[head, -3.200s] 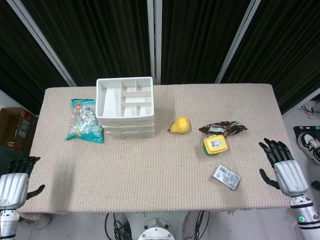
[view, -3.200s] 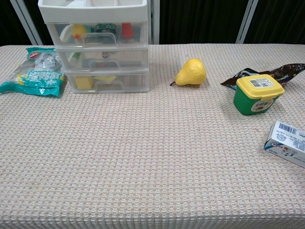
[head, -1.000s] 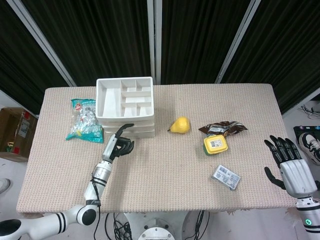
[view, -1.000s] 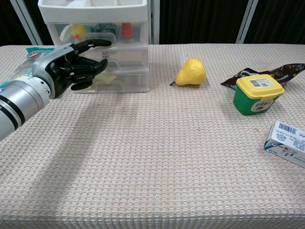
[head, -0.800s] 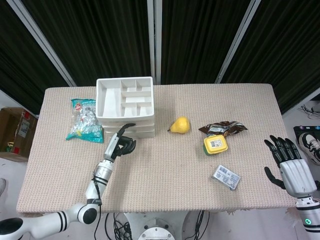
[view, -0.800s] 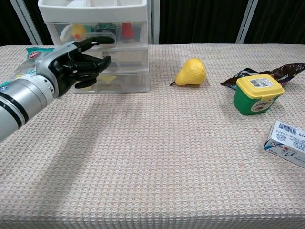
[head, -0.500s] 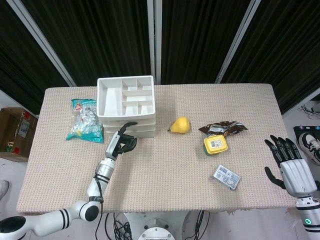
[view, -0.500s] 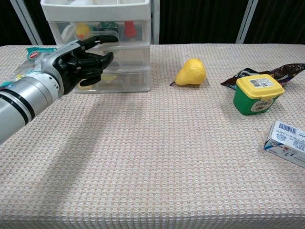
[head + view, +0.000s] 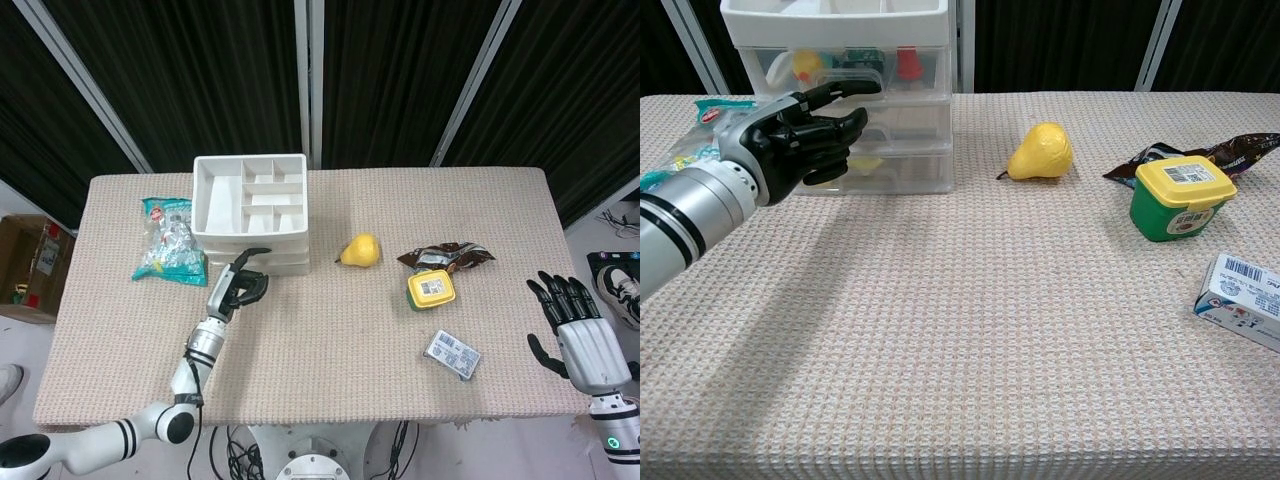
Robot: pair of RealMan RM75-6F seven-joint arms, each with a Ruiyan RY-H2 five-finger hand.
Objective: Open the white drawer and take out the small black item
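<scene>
The white drawer unit (image 9: 250, 205) (image 9: 910, 100) stands at the back left with its three clear-fronted drawers closed. Through the top drawer front (image 9: 925, 68) I see a yellow item, a dark item (image 9: 862, 57) and a red item (image 9: 907, 62). My left hand (image 9: 241, 287) (image 9: 790, 142) hovers right in front of the drawers, fingers curled, with one finger stretched out toward the top drawer's handle (image 9: 875, 75). It holds nothing, and it hides part of the middle drawer. My right hand (image 9: 577, 332) hangs off the table's right edge with fingers spread, seen only in the head view.
A teal snack bag (image 9: 168, 242) (image 9: 685, 150) lies left of the drawers. A yellow pear (image 9: 360, 250) (image 9: 1042, 151) sits mid-table. Further right are a brown wrapper (image 9: 447, 255), a green tub with a yellow lid (image 9: 431, 289) (image 9: 1181, 196) and a small white box (image 9: 452, 353) (image 9: 1243, 299).
My left hand came from the table's near left edge up to the drawer fronts and has edged back over the last second. The drawers stay closed. The right hand barely moved.
</scene>
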